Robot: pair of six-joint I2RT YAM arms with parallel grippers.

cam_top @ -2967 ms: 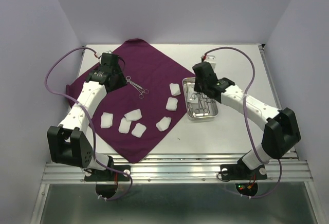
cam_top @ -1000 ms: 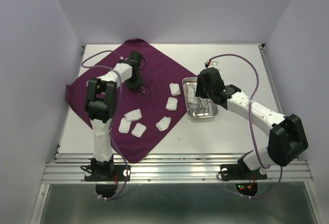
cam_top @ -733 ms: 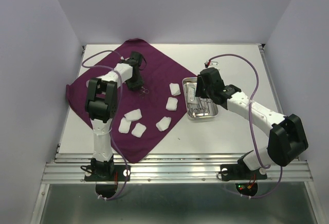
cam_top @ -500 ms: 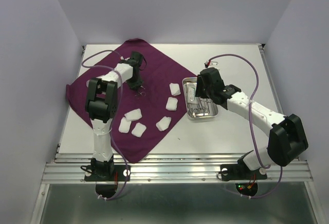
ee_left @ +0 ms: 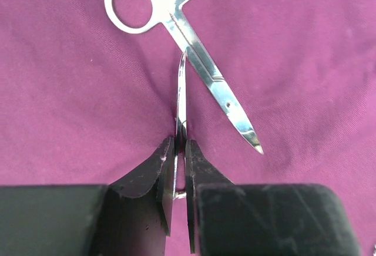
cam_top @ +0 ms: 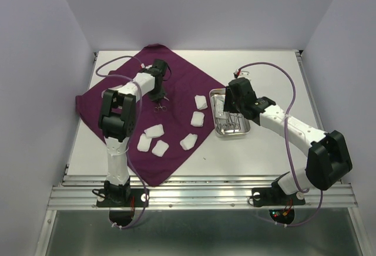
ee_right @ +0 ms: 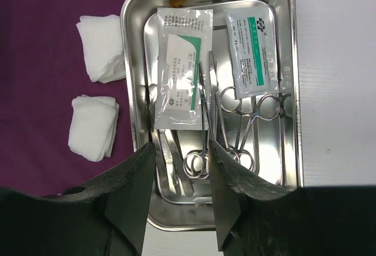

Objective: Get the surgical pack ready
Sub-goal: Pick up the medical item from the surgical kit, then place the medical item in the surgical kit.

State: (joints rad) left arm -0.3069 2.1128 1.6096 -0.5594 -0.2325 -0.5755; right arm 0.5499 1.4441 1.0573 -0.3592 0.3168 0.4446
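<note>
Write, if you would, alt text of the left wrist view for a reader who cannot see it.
The left arm's fingers pinch a slender steel clamp beside closed scissors on a purple cloth. The scissors' ring handles lie at the top of the view; their closed blades angle toward the lower right.

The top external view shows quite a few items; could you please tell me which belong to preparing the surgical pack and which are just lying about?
Belong to the job: purple cloth, gauze pads, scissors, clamp, steel tray, and the forceps and sealed packets inside it.
Just there: purple cables, white table.
</note>
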